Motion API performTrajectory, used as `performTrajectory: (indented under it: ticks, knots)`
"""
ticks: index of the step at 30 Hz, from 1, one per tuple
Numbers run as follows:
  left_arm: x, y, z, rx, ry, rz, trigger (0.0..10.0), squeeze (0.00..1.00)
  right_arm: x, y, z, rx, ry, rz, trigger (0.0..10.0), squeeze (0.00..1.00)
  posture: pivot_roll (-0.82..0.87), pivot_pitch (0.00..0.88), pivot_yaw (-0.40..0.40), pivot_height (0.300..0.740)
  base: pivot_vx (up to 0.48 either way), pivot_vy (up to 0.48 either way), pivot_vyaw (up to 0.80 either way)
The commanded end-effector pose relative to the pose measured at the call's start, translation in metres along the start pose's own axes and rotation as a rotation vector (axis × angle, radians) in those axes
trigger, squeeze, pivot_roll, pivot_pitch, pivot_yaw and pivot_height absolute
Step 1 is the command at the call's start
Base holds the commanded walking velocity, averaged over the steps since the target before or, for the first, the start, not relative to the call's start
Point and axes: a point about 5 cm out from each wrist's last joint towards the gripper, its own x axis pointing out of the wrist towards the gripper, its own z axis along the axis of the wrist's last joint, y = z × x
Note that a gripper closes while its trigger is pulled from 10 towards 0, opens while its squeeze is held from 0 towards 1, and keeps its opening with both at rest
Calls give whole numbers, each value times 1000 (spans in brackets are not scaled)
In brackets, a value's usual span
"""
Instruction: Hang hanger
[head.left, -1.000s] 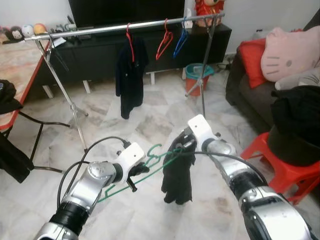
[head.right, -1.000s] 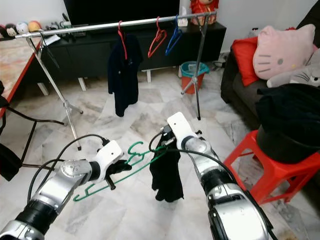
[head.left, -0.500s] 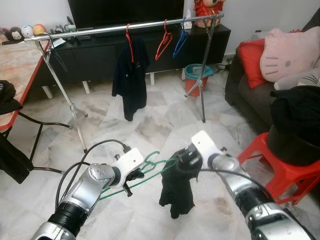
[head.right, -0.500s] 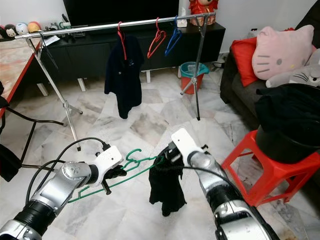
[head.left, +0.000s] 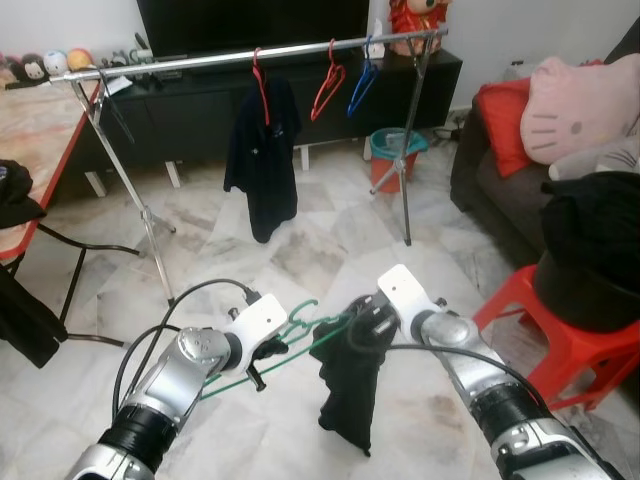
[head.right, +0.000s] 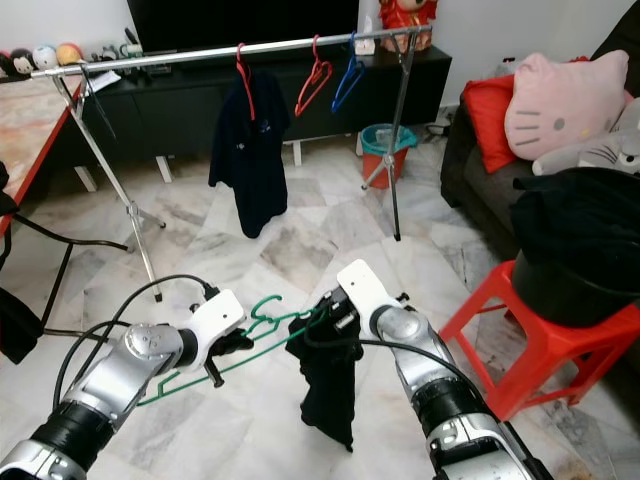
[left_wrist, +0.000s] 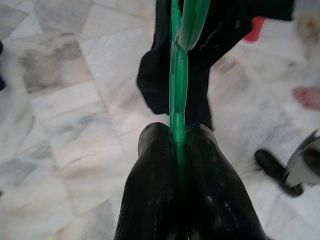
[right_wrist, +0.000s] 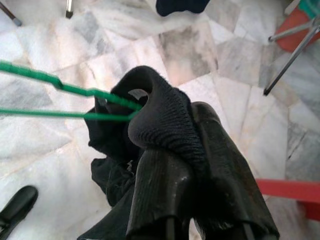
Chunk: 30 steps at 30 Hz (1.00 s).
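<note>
Presently, eye views: green hanger (head.left: 300, 335) held low over the marble floor (head.left: 300, 250), between the two arms, long axis running roughly crosswise from the left gripper (head.left: 272, 345) toward the right gripper (head.left: 368, 322), hook end near the left. Black garment (head.left: 345, 395) droops from the hanger's right end. Clothes rail (head.left: 200, 60) stands well ahead and higher than both grippers, carrying a dark shirt (head.left: 262, 160) on a red hanger (head.left: 258, 80), plus a second red hanger (head.left: 328, 85) and a blue hanger (head.left: 360, 85). Both arms reach forward, elbows bent, wrists turned inward toward each other; neither is clearly nearer the rail. Left wrist view: fingers (left_wrist: 155, 170) pinched tight on the green wire, which runs straight away from the tips into the garment. Right wrist view: fingers (right_wrist: 165, 190) clamped on a bunched fold of the garment's knitted edge, the hanger's two green bars (right_wrist: 60, 100) entering that fold from the side. Judgement: garment looks only partly seated on the hanger; the lift to the rail would need the hook raised well forward.
</note>
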Motion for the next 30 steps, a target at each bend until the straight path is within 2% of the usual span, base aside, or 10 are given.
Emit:
performTrajectory:
  ticks: [1, 5, 6, 10, 22, 25, 30]
  knots:
    - [-3, 4, 9, -6, -47, 8, 10000, 0, -5, -11, 11, 14, -39, -37, 10000, 0, 90, 0, -8, 740, 0, 0, 0]
    - [-3, 3, 12, -24, -77, -10, 10000, 0, -12, -14, 25, 131, -118, -15, 10000, 0, 86, 0, -6, 740, 0, 0, 0]
    - [-3, 2, 14, -32, -90, -25, 10000, 0, -17, -16, 35, 159, -168, -9, 10000, 0, 82, 0, -5, 740, 0, 0, 0]
    - [-4, -3, 19, -29, -116, -87, 10000, 0, -23, -15, 50, 171, -241, 6, 10000, 0, 79, 0, -3, 740, 0, 0, 0]
    - [-7, -3, 31, -42, -174, -106, 10000, 0, -26, -8, 50, 200, -219, 26, 10000, 0, 86, 0, -7, 740, 0, 0, 0]
    - [-6, -8, 34, -57, -203, -156, 10000, 0, -27, -2, 47, 197, -209, 67, 10000, 0, 82, 0, -5, 740, 0, 0, 0]
    - [-6, -13, 34, -40, -183, -186, 10000, 0, -27, 2, 41, 204, -184, 93, 10000, 0, 86, 0, -5, 740, 0, 0, 0]
